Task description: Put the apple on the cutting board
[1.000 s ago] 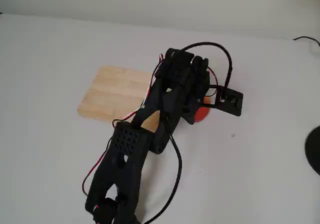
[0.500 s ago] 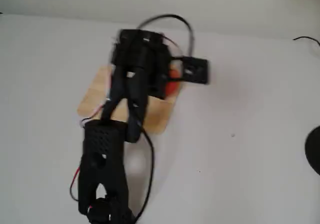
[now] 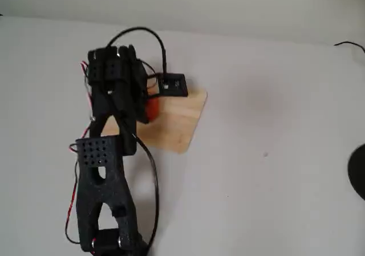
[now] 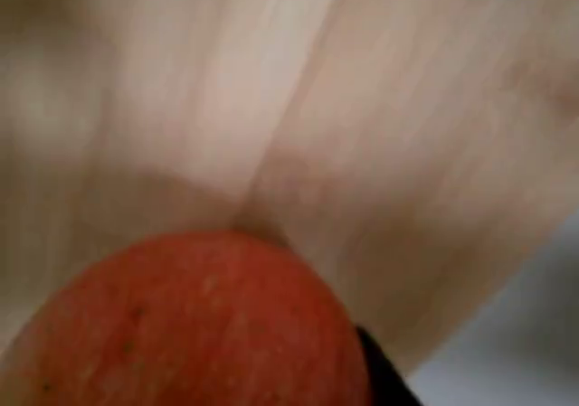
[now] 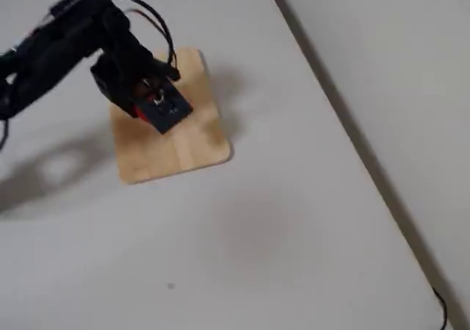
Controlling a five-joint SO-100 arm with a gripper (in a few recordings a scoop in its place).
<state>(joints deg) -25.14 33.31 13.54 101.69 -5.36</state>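
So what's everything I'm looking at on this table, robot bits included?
apple: one, red-orange, held in the hand over the board; whether it touches the wood cannot be told.
cutting board: one, light wood with plank strips, flat on the table, partly under the arm.
table: one, white, under everything.
dark round object: one, black, cut off at the right edge of a fixed view; what it is cannot be told.
cable: one, black, thin, near the top right edge of a fixed view.
arm: one, black, with red and black wires, reaching over the board.
hand: one, black, closed on the apple.
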